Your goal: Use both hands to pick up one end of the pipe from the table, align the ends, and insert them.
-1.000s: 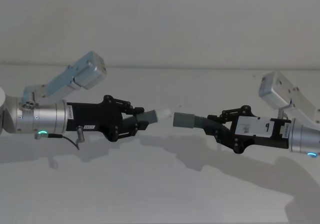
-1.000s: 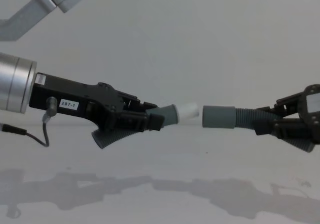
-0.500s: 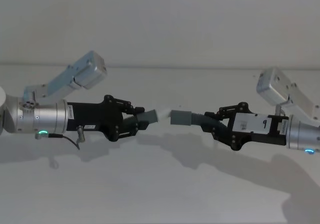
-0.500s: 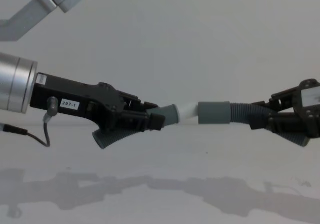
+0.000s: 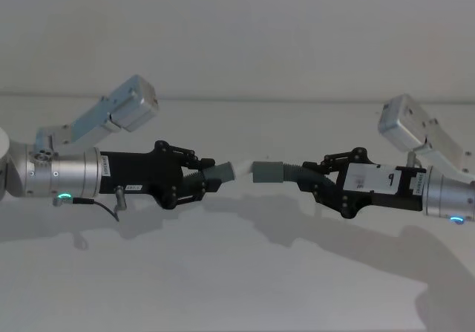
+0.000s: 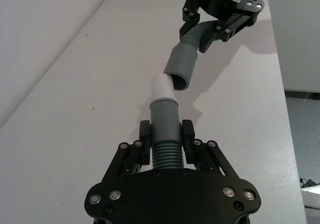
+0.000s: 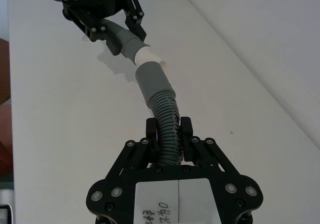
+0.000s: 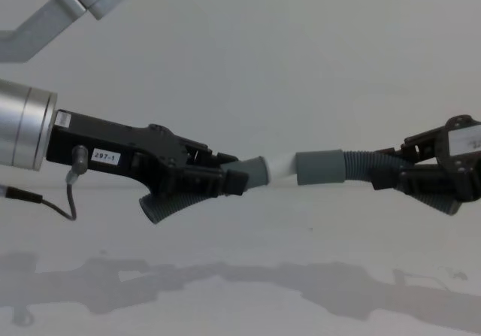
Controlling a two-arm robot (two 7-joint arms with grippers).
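My left gripper [image 5: 204, 176] is shut on one ribbed pipe piece [image 6: 165, 156], whose tapered grey collar [image 8: 255, 173] and white tip [image 8: 283, 165] point to the right. Facing it, my right gripper [image 5: 315, 180] is shut on the other ribbed piece [image 7: 167, 114], whose smooth grey cuff [image 8: 321, 168] points left. Both pieces hang in the air above the white table [image 5: 237, 272]. The white tip [image 6: 162, 87] sits at the mouth of the cuff [image 6: 182, 66], a little off its axis. Whether it has entered I cannot tell.
A pale grey wall [image 5: 237, 35] rises behind the table. A thin black cable [image 5: 111, 209] loops under my left wrist. The table's side edge [image 6: 280, 83] runs near the right gripper, with floor beyond. The arms' shadows lie on the tabletop below.
My right gripper has moved left with its pipe piece, closing the gap until the cuff meets the white tip. The left gripper has stayed still.
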